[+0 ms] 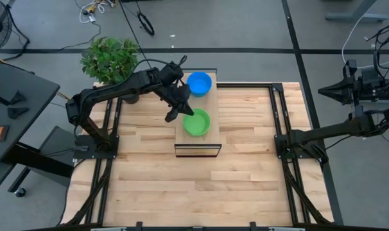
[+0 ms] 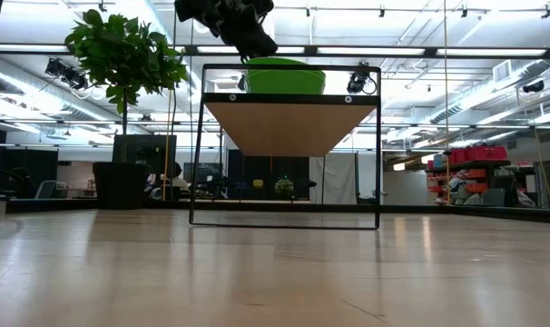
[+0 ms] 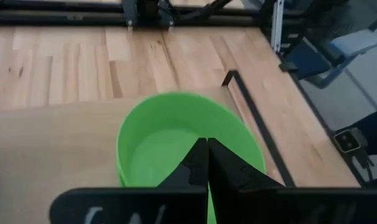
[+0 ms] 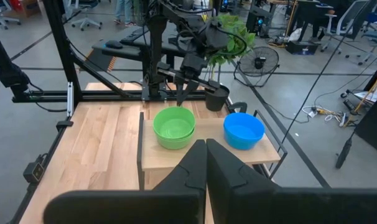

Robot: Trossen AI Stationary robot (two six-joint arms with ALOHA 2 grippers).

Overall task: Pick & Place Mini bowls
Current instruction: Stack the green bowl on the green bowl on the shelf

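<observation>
A small black-framed stand with a wooden top (image 1: 185,138) sits mid-table. On it are a green mini bowl (image 1: 196,122) and, toward the far edge, a blue mini bowl (image 1: 198,83). In the right wrist view the green bowl (image 4: 174,127) shows a double rim, like two nested bowls. My left gripper (image 1: 171,118) is shut and slants down at the green bowl's left rim; in its wrist view the shut tips (image 3: 207,143) stand over the bowl (image 3: 157,143). My right gripper (image 4: 206,144) is shut, raised at the table's right edge, and holds nothing. My left gripper's shut fingertips (image 4: 179,99) hang close over the green bowl's rim (image 4: 170,112) on the side toward the table's left, slanting down from the far left. I cannot tell whether they touch it. The bowl sits upright on the stand's top.
A potted leafy plant (image 1: 109,58) stands at the table's far left corner, beside the left arm. Black rails (image 1: 281,128) run along both sides of the wooden table. The table's near half (image 1: 201,192) is bare wood.
</observation>
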